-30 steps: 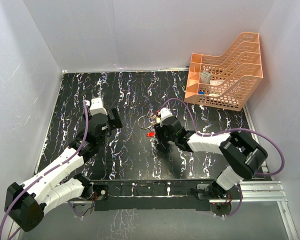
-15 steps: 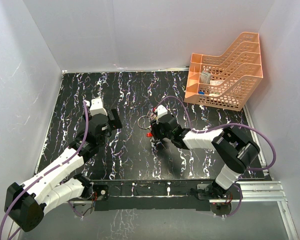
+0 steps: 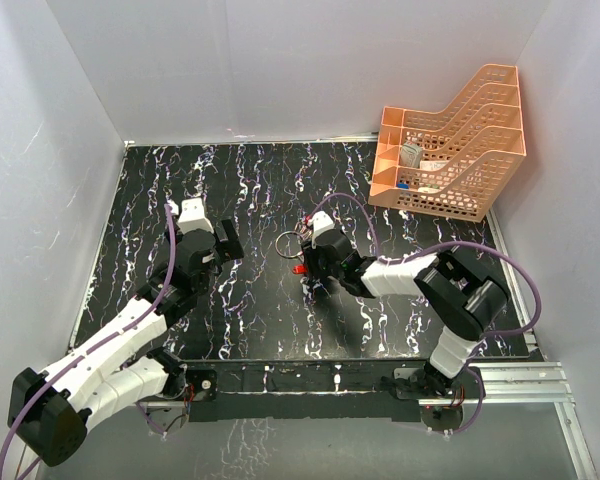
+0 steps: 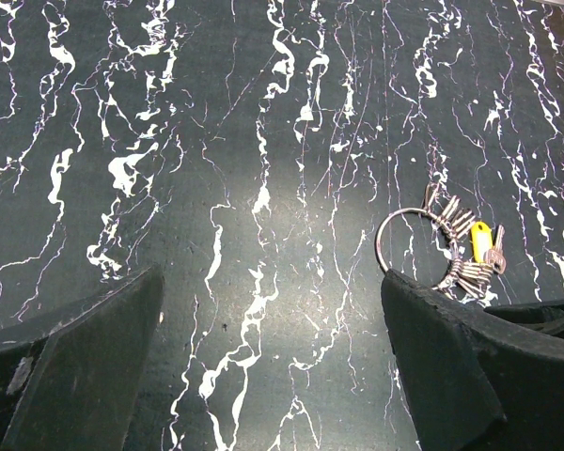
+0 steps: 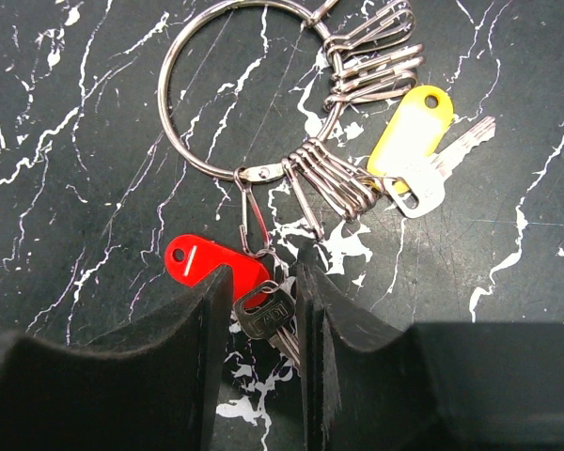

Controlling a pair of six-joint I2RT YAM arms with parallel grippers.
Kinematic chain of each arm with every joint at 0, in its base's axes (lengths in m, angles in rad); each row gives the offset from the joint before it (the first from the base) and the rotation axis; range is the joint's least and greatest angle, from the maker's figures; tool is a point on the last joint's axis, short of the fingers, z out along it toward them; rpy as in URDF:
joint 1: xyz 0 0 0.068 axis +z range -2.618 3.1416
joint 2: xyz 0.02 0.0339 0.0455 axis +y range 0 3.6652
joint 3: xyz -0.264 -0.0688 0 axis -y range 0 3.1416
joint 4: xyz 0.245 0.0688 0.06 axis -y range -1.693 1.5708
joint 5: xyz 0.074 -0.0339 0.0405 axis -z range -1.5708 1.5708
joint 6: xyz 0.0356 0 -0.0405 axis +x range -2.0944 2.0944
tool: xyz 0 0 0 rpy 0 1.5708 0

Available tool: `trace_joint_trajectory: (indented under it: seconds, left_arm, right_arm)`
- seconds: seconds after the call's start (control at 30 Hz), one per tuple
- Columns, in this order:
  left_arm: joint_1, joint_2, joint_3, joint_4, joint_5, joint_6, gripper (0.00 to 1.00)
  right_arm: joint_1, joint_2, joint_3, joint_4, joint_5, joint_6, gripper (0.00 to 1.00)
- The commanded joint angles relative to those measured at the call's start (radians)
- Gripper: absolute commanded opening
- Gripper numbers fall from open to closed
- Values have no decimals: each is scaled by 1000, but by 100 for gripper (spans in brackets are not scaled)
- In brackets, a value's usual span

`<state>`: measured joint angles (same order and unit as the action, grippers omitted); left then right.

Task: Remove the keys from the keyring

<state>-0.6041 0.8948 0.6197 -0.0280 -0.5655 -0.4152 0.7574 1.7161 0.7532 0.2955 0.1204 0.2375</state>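
Right gripper [image 5: 263, 282] is closing on the red key [image 5: 202, 261], clipped to the keyring [image 5: 189, 154] lying on the table [image 3: 250, 320] | left gripper [image 4: 271, 277] is hovering, spread wide | key is likely handling light, stiff, slippery: gripping its flat head is looking best.

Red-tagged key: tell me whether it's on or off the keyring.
On. In the right wrist view a wire clip hooks the red-tagged key to the keyring.
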Motion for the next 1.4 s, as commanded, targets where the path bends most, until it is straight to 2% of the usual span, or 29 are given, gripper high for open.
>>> trace_joint_trajectory:
  seconds: [0.0, 0.1, 0.27, 0.43, 0.63, 0.93, 1.03, 1.27, 1.37]
  left_arm:
    - [3, -18, -1, -3, -16, 10, 99]
    - [3, -19, -1, 0, -16, 10, 99]
    - [3, -17, -2, 5, -14, 10, 99]
    - [4, -10, 0, 14, -17, 16, 99]
    - [4, 6, -2, 48, -9, 25, 99]
    - [3, 24, 1, 210, 13, 109, 99]
    - [4, 52, 61, 231, 61, 164, 99]
    - [3, 116, 167, 274, 150, 250, 99]
    - [4, 125, 172, 310, 261, 326, 99]
  right_arm:
    - [2, 33, 61, 55, 30, -7, 29]
    - [1, 61, 67, 56, 23, -2, 26]
    - [1, 81, 82, 36, 34, 1, 0]
    - [3, 36, 94, -28, 62, -27, 0]
    - [3, -133, 164, -114, 88, -122, 0]
    - [5, -289, 283, -213, 35, -254, 0]
    - [5, -336, 309, -247, -4, -295, 0]
    - [14, -399, 434, -495, -88, -371, 0]
    - [18, -458, 435, -539, -92, -381, 0]
